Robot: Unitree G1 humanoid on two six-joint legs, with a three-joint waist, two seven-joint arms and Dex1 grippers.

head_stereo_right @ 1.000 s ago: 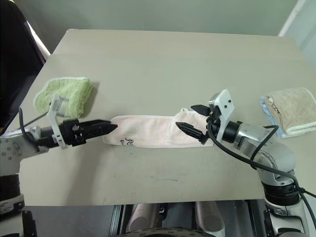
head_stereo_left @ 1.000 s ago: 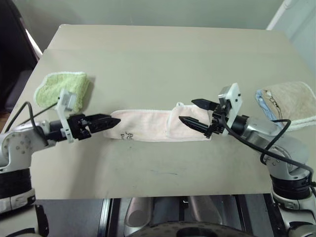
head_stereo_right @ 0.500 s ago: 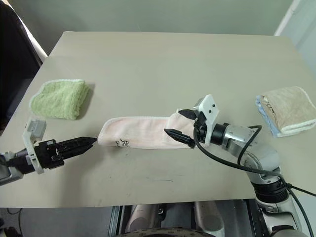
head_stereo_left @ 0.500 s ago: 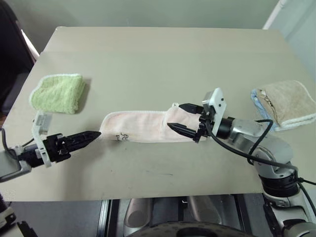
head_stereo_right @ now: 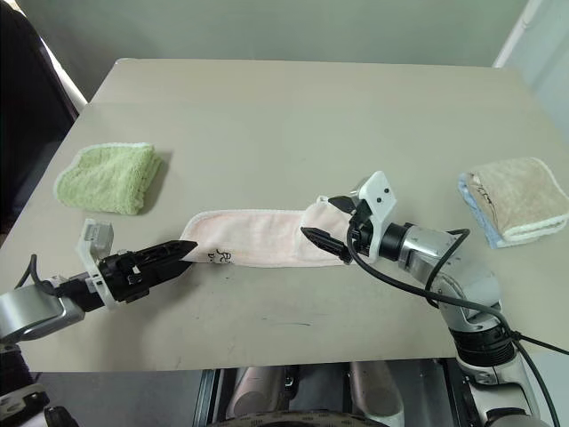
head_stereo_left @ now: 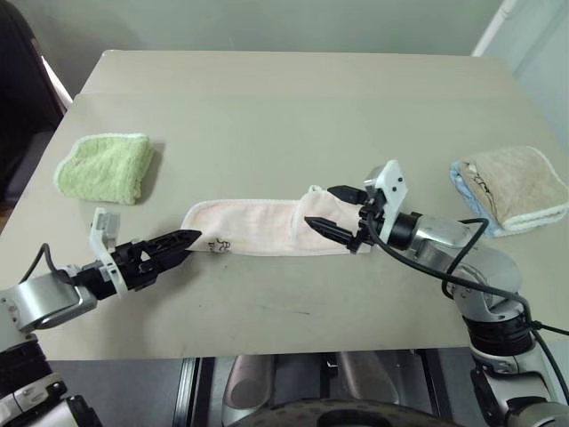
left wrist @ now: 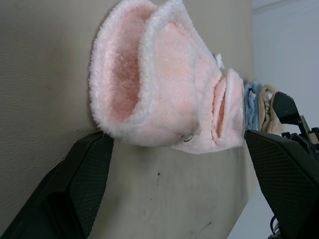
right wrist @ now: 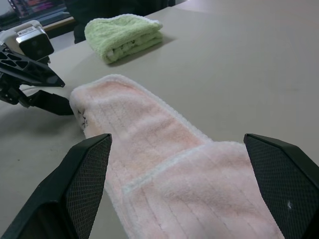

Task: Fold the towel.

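Note:
The pale pink towel (head_stereo_left: 258, 227) lies as a long folded strip across the middle of the table, its dark logo (head_stereo_left: 216, 244) near the left end and a white loop (head_stereo_left: 314, 189) near the right. My left gripper (head_stereo_left: 189, 240) is open, low at the strip's left end. In the left wrist view that end (left wrist: 159, 89) sits between the fingers (left wrist: 84, 179). My right gripper (head_stereo_left: 320, 207) is open over the right end, where a flap is folded back (right wrist: 199, 184). Neither gripper holds the towel.
A folded light green towel (head_stereo_left: 105, 166) lies at the table's left side. A beige towel over a blue layer (head_stereo_left: 516, 187) lies at the right edge. The table's front edge (head_stereo_left: 293, 351) runs just below both arms.
My left gripper has sunk toward the table and rolled about its own axis, staying at the towel's left end. The right gripper has hardly moved. The whole view has shifted.

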